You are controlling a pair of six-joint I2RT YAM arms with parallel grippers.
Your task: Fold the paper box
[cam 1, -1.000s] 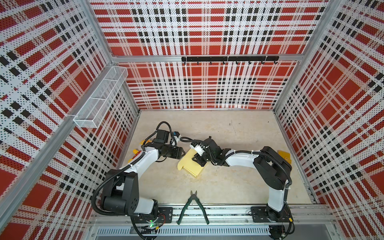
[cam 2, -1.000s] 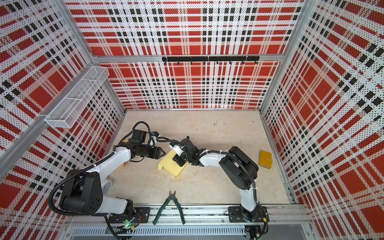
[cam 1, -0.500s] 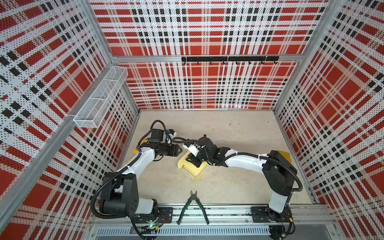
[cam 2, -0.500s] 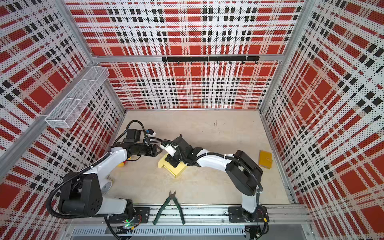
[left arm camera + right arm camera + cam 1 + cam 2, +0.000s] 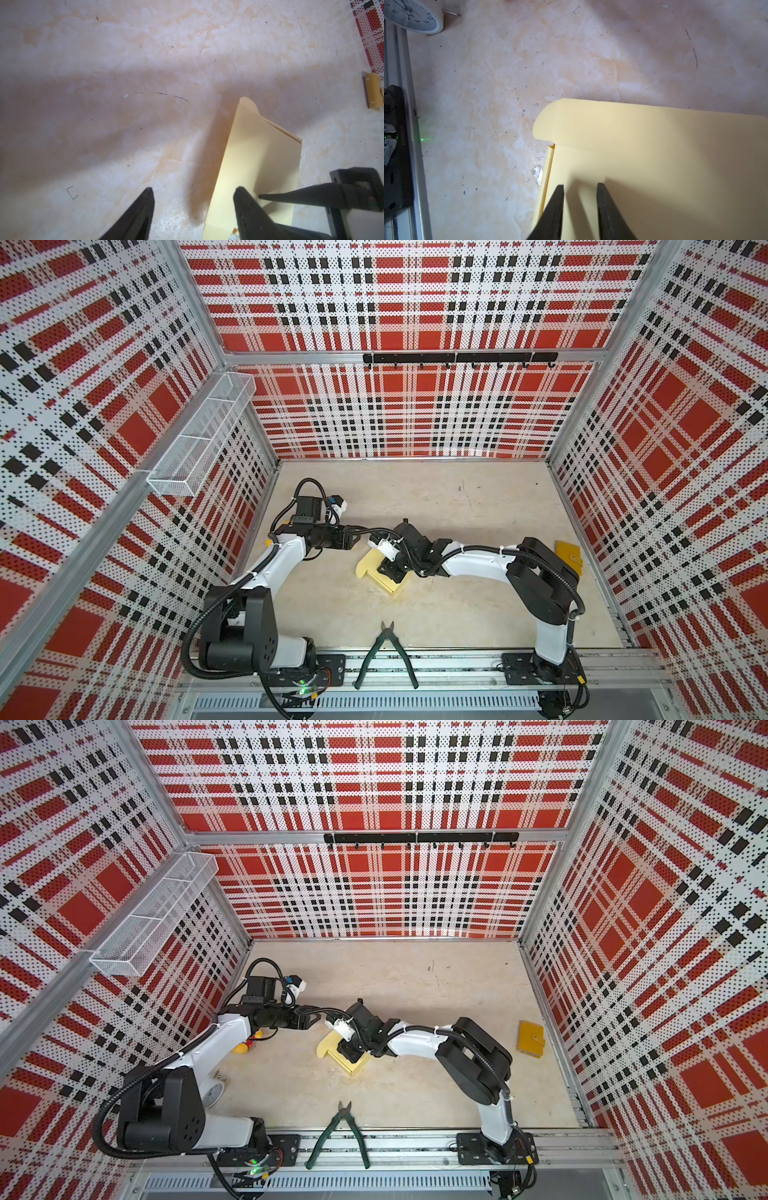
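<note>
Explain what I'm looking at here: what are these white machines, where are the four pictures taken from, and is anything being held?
Two white robot arms, the left arm and the right arm, are mounted at the table. Both top views look down on everything. Each wrist view rides on an arm and looks past its two-fingered tool. The left tool is open near the pale yellow paper box. The right tool is open over its top panel, gripping nothing. Also there: green-handled pliers, a yellow wallet and a white alarm clock.

green-handled pliers [image 5: 387, 641] lie at the front edge of the beige surface [image 5: 415, 497]. an orange-yellow wallet [image 5: 568, 556] sits by the right wall. a white clock [image 5: 413, 16] and a yellow plush toy [image 5: 243, 1047] sit near the left wall, where a wire basket [image 5: 203, 439] hangs.
</note>
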